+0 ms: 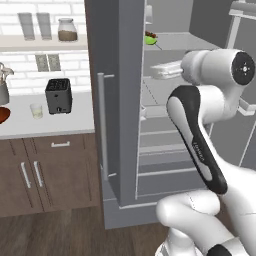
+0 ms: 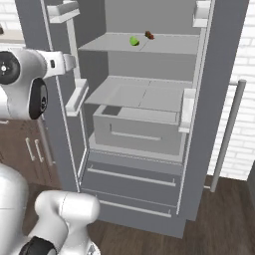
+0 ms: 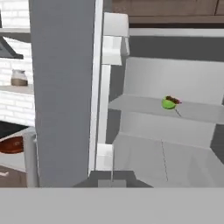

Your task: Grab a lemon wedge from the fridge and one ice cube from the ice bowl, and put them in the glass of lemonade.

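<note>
- Nearest in both base views is my own white arm, bent at the elbow, forearm reaching toward the fridge (image 2: 149,124).
- Fridge stands with both doors swung open; left door (image 1: 117,100) edge-on in the left base view, its long silver bar handle (image 1: 102,125) facing the worktop side. Right door (image 2: 211,99) open with its handle (image 2: 228,134) toward the brick wall.
- Tool: fingers together, nothing clamped between them; I cannot make out the tips in these views.
- Lemon wedge (image 2: 134,41): small yellow-green piece on the upper fridge shelf, toward the far side, just beside a small dark red item (image 2: 149,35) on its right. Hand view shows the same pair (image 3: 168,103) on that shelf, ahead and right of centre.
- Below that shelf: a second flat shelf, then a pushed-in grey drawer (image 2: 134,129), then two lower drawers.
- Worktop (image 1: 75,122) left of the fridge carries a black toaster (image 1: 58,96); glass of lemonade (image 1: 36,110) just left of the toaster, upright, apart from it.
- Ice bowl (image 1: 3,115): reddish-brown, at the far left edge of the worktop, partly cut off.
- Wall shelf above holds two taller glasses (image 1: 35,26) and a jar (image 1: 67,30).
</note>
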You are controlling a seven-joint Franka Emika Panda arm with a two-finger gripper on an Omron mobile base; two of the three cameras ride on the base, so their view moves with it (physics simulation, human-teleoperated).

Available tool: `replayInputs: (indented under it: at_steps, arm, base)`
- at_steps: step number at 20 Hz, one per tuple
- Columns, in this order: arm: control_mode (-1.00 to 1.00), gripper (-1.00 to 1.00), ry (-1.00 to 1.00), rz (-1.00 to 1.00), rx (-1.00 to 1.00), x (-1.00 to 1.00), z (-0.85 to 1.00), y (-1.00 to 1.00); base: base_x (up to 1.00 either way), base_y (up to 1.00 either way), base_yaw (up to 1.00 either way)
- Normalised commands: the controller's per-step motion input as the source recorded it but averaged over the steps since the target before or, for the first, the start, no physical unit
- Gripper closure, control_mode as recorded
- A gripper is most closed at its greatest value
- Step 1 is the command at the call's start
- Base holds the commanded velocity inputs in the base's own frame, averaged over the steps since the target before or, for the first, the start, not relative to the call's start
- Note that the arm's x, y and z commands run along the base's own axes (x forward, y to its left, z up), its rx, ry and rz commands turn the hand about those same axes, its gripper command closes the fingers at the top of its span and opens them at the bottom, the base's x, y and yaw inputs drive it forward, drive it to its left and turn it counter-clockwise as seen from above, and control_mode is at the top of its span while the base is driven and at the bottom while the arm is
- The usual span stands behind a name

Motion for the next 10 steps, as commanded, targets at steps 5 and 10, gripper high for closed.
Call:
replayInputs:
  at_steps: [5,10]
  arm:
    - [-1.00,1.00,0.33,0.10,0.02,0.24,-0.24,-0.11]
    - [-1.00,-1.00,0.02,0.10,0.16,0.44,-0.76,0.06]
  base:
    - [0.00,0.00,0.00]
    - [0.00,0.00,0.00]
